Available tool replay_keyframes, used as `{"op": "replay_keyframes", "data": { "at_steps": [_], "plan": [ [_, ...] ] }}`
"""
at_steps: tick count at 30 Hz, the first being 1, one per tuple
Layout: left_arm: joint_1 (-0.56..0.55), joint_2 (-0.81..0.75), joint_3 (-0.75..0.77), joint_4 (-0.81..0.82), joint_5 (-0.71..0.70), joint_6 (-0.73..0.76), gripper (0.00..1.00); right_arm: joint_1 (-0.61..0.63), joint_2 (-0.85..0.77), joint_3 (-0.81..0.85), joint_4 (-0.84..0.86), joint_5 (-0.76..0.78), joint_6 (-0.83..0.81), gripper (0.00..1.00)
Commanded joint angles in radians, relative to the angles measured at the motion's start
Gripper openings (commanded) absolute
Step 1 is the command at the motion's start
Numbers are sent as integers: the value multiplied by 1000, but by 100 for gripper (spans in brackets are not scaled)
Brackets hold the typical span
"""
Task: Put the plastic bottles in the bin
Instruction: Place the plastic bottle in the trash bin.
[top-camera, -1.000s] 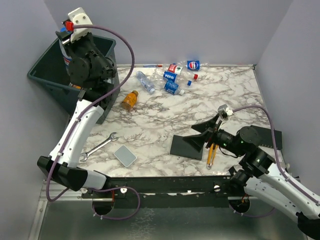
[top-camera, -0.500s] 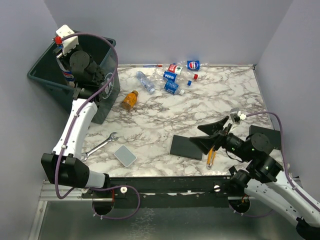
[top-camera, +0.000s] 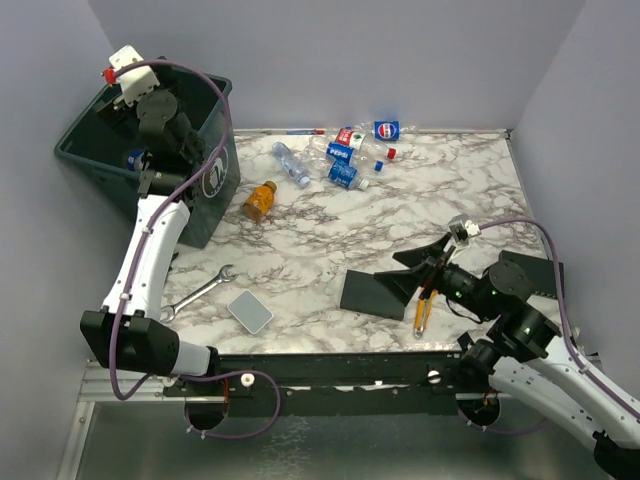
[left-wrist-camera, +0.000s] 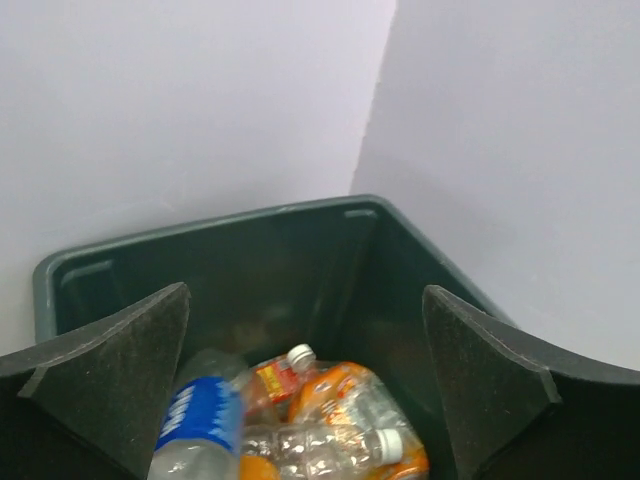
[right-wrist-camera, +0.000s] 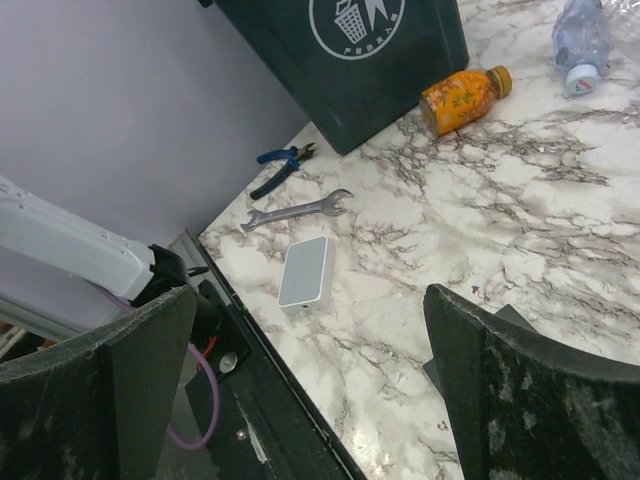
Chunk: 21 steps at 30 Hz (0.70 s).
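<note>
2 arms of white shells and black joints: left arm (top-camera: 150, 250), right arm (top-camera: 545, 385). Purple cables (top-camera: 515, 221) looped from wrist to base. White camera block (top-camera: 130, 68) with red tab on the left wrist. Black wedge-shaped left fingers (left-wrist-camera: 120, 370), matte and grainy; right fingers (right-wrist-camera: 520, 400) alike, flecked with pale scuffs.
</note>
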Motion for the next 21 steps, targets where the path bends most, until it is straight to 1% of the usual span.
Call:
{"op": "replay_keyframes", "data": {
  "at_steps": [1,3,6,7,10,13,16,18,19,21],
  "plan": [
    [-3,-15,111,-39,147,-12,99,2,18,26,-22,27,-18,100],
    [-17,-4,150,-51,237,10,99,3,30,21,-12,20,-11,100],
    [-50,29,220,-118,398,77,99,2,52,17,-1,4,-4,100],
    [-59,44,246,-152,450,89,99,2,58,19,2,1,-5,100],
    [-63,115,343,-331,573,73,99,3,67,23,1,-4,-8,100],
    [-63,163,389,-429,610,42,98,2,68,30,-7,0,-12,100],
    [-64,174,383,-466,622,20,96,2,66,30,-19,11,-13,100],
    [-63,169,371,-480,665,-31,95,2,67,25,-19,17,-10,100],
    [-71,164,362,-484,678,-34,94,3,69,23,-16,21,-8,100],
    [-101,159,349,-503,656,-10,93,3,78,17,-4,22,-4,100]
  ]
}}
